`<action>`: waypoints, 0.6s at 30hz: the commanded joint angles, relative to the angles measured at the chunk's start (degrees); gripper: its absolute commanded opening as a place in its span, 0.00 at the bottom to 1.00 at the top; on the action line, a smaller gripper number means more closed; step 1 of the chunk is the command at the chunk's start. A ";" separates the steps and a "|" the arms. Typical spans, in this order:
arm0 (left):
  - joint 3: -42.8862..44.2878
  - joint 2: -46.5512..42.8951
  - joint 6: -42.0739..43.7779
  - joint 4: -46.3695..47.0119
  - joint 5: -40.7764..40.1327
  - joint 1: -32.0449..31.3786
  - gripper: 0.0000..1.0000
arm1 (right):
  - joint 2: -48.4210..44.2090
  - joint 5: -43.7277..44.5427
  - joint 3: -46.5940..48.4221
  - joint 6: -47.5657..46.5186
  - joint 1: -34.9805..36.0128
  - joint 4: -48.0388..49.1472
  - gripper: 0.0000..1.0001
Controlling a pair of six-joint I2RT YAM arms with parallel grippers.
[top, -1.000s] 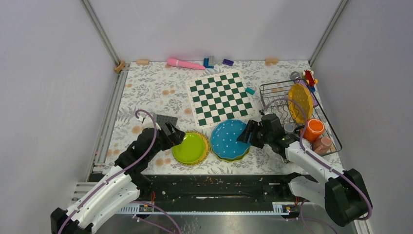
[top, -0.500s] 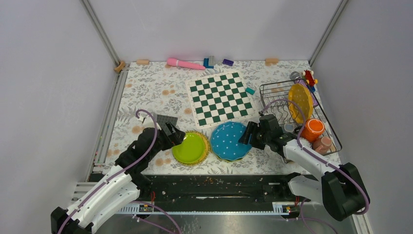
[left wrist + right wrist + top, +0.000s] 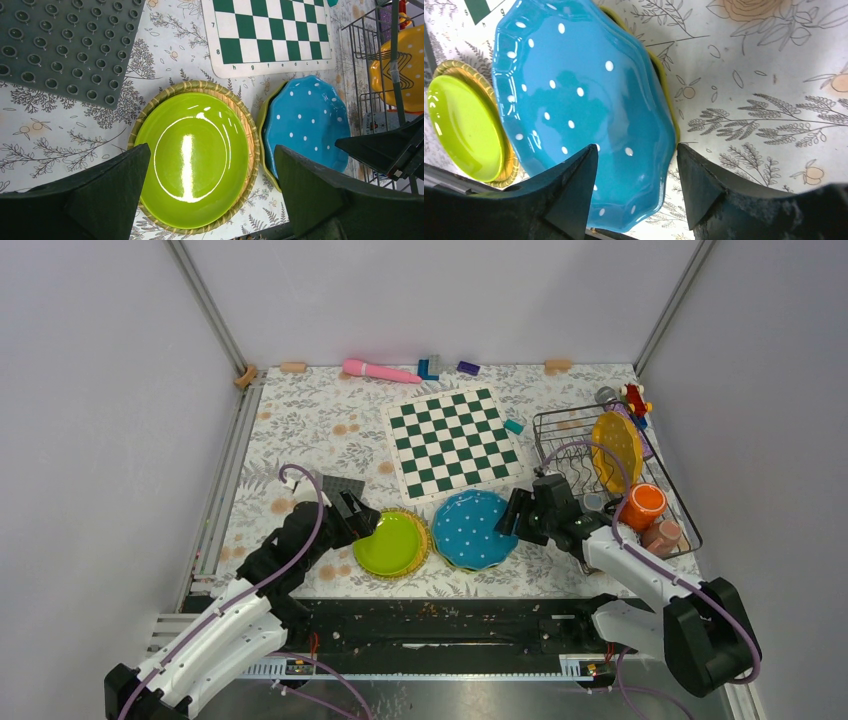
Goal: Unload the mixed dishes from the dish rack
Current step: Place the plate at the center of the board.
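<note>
Low over the table (image 3: 320, 420), left fingers (image 3: 90, 200) spread wide above lime-green plate (image 3: 192, 150); right fingers (image 3: 569, 195) parted at teal plate (image 3: 574, 100)'s edge.

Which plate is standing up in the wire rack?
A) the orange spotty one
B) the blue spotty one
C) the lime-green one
A: the orange spotty plate stands upright in the dish rack, while the blue spotty plate and the lime-green plate lie flat outside it.
</note>
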 commanded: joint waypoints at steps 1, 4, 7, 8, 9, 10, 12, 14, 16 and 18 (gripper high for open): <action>-0.01 0.29 0.16 2.34 -0.85 0.30 0.99 | -1.77 4.38 1.59 -1.94 0.21 -3.71 0.66; -0.01 0.68 0.16 2.56 -0.75 0.29 0.99 | -1.45 3.98 1.59 -2.38 0.23 -3.27 0.66; -0.01 0.98 0.24 2.77 -0.75 0.30 0.99 | -0.75 2.27 1.49 -2.41 0.22 -1.77 0.66; -0.01 1.02 0.25 2.78 -0.75 0.35 0.99 | -0.53 1.58 1.48 -2.37 0.20 -1.19 0.66; -0.01 1.08 0.25 2.78 -0.75 0.30 0.99 | -0.35 1.08 1.50 -2.37 0.25 -0.73 0.66; 0.03 1.14 0.25 2.78 -0.75 0.29 0.99 | -0.27 0.74 1.50 -2.27 0.22 -0.44 0.65; 0.04 1.15 0.25 2.78 -0.75 0.29 0.99 | -0.76 0.24 1.38 -2.17 0.21 -0.01 0.65; -0.01 1.28 0.25 2.79 -0.88 0.29 0.99 | -1.81 0.03 1.29 -2.10 0.22 -0.09 0.65; 0.04 1.38 0.25 2.91 -0.99 0.29 0.99 | -3.14 0.05 1.09 -2.10 0.22 -0.22 0.64; 0.08 1.60 0.25 2.99 -0.94 0.29 0.99 | -4.11 0.43 0.95 -2.18 0.21 -0.60 0.59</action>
